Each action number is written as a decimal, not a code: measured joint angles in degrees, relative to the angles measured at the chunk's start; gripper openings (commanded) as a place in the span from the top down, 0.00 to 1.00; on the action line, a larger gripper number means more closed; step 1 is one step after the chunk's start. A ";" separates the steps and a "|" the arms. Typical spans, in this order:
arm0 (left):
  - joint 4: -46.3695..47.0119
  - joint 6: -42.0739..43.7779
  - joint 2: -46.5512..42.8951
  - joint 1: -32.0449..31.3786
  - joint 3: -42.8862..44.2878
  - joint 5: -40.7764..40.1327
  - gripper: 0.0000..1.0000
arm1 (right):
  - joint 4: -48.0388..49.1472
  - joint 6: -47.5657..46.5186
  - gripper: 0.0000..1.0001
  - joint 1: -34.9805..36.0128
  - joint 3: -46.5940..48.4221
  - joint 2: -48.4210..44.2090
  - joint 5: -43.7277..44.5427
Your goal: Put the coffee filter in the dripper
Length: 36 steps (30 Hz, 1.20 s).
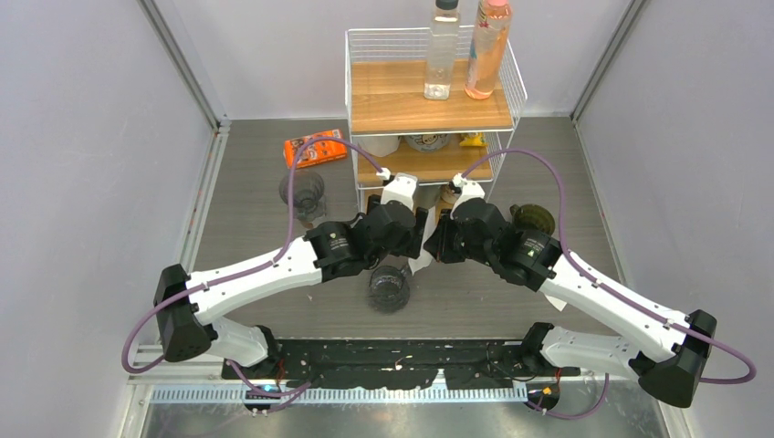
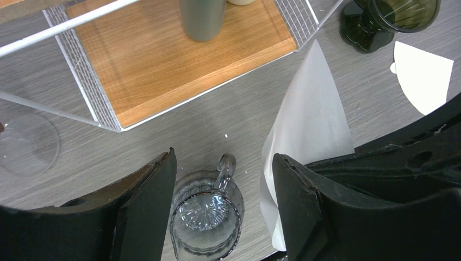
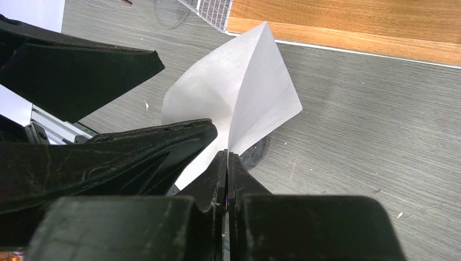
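Nearest to the arm bases: a ribbed glass mug (image 2: pixel 206 217), upright on the grey table (image 2: pixel 228 117), directly below the left gripper (image 2: pixel 224 157). Fingers of this gripper spread wide apart, closing on nothing.

Just beside one of those fingers, perhaps touching it: the coffee filter (image 2: pixel 312 109), lifted above the table, between the two arms. Pinched by the right gripper (image 3: pixel 226 157), both fingers pressed together on the paper at its crimped seam edge. Thin white paper, a little translucent, cone-shaped, with the tip pointing toward the shelf. In the right wrist view, the two walls parted, so that a shallow pocket shows.

Farther to the right, flat on the table: a second white filter (image 2: pixel 424 76). Behind it, the dark green glass dripper (image 2: pixel 388 19), upright, well apart from the held filter and not yet holding it. On the left side, a clear glass (image 2: pixel 27 144).

Then the white wire shelf (image 1: pixel 392 105) with wooden boards, and a grey metal cup (image 2: pixel 202 19) on the lowest board. Left of the shelf, an orange packet (image 1: pixel 315 149) on the table.

Farthest, on the top board: a clear bottle (image 1: pixel 442 50) and a pink bottle (image 1: pixel 487 46), side by side.
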 measured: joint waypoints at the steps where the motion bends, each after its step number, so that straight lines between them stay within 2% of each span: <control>1: -0.02 0.02 0.00 0.00 0.00 -0.20 0.29 | 0.00 -0.09 0.95 0.00 0.00 0.00 0.00; 12: -0.63 0.70 -1.88 0.00 0.00 -1.42 0.28 | -0.04 -1.29 0.95 0.00 -0.28 0.00 0.09; 24: -0.48 1.79 -0.57 0.00 0.00 1.66 0.34 | 0.98 -1.92 0.95 0.02 -0.59 -1.07 -0.39; 28: -0.50 1.79 1.09 0.00 0.04 2.86 0.39 | 1.55 -2.12 0.95 0.02 -0.63 -1.62 -1.01; 36: -0.48 1.73 2.80 0.00 0.42 4.35 0.60 | 1.64 -2.12 0.95 0.02 -0.66 -1.62 -0.94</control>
